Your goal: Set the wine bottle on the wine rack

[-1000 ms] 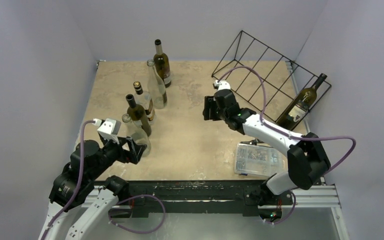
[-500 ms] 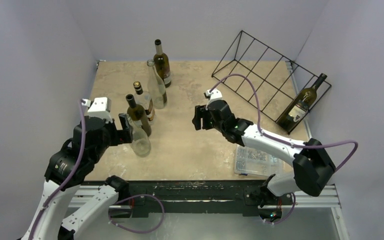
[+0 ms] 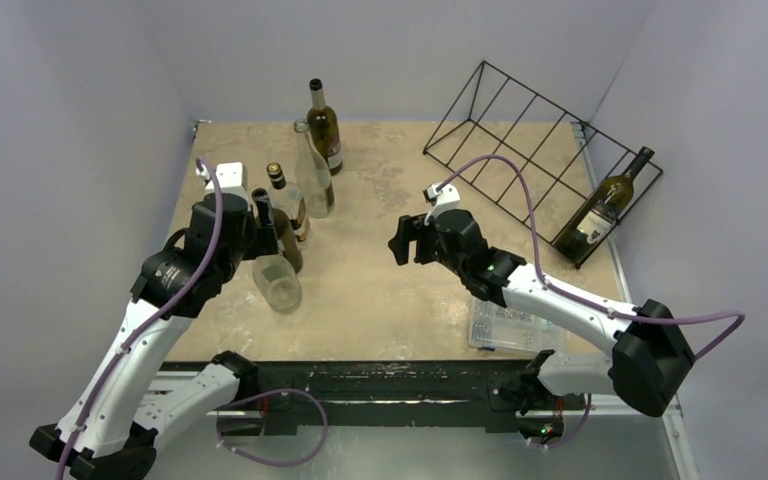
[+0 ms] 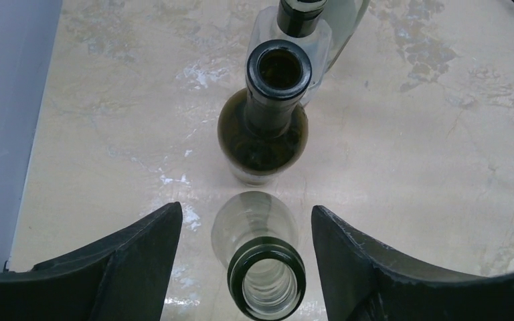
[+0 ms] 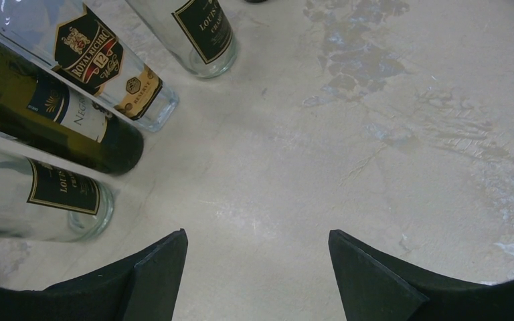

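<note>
Both jaws are wide, empty; clear bottle (image 4: 266,281) could be tipped against 12-o'clock dark bottle (image 4: 263,134) by off-centre left jaws.

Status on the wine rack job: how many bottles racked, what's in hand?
Done: one dark bottle lies at the right end of the wine rack. In hand: nothing gripped; left gripper straddles the near clear bottle, jaws open; right gripper open, empty, over bare table. Left: that one and four more standing, none lifted.
</note>
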### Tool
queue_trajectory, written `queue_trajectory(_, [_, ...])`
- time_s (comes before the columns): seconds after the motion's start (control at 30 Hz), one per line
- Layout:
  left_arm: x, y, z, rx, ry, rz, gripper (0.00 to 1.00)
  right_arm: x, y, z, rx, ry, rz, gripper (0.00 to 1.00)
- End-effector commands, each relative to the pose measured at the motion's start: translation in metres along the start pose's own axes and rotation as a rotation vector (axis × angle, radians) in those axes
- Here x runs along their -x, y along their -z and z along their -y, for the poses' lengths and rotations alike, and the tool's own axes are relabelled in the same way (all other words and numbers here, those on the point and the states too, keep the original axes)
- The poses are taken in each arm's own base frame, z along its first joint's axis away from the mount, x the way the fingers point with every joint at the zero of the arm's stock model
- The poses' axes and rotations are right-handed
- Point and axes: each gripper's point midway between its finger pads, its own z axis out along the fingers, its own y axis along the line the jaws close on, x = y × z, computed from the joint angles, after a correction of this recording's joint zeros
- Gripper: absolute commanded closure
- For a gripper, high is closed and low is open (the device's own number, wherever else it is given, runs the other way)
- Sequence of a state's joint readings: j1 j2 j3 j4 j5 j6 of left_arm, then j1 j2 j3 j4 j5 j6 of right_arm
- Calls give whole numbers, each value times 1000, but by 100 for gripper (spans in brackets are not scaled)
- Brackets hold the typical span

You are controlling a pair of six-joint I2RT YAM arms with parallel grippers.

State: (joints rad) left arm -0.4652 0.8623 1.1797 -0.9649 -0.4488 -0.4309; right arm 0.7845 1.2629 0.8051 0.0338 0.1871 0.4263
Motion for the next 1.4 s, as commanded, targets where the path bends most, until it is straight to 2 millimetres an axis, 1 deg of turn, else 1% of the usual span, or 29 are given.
queue_trajectory(0.0, [13,-7,13,-48,18,45,34,12,4,-5,26,1,48,18])
queue_trajectory(0.1, [7,-11,15,-48,17,27,38,7,2,-3,20,-4,40,18])
queue_trajectory(0.27, [-2,-12,12,-45,12,16,40,3,0,-3,21,-5,31,17])
queue_trajectory(0.43, [-10,-14,8,-35,-5,3,40,7,-3,-6,30,-3,35,12])
queue_trajectory(0.5, [-14,-15,8,-34,-15,-6,43,8,-3,-8,38,-3,39,11])
queue_trajectory(0.67, [-19,-14,6,-37,-31,-11,54,11,-5,-13,53,5,34,7])
queue_trajectory(0.7, [-19,-13,6,-42,-33,-7,56,12,-6,-15,62,7,35,3])
queue_trajectory(0.73, [-18,-12,6,-45,-36,-2,59,13,-6,-16,68,7,37,1])
queue_trajectory(0.9, [-16,-12,6,-51,-50,4,73,18,-4,-20,82,5,49,1])
queue_trajectory(1.13, [-14,-7,13,-96,-55,-2,98,15,0,-21,93,3,39,1])
queue_trajectory(1.17, [-14,-6,14,-102,-57,-2,100,15,0,-22,94,3,36,1])
queue_trajectory(1.37, [-9,3,24,-167,-58,-9,100,17,2,-29,126,-1,33,1])
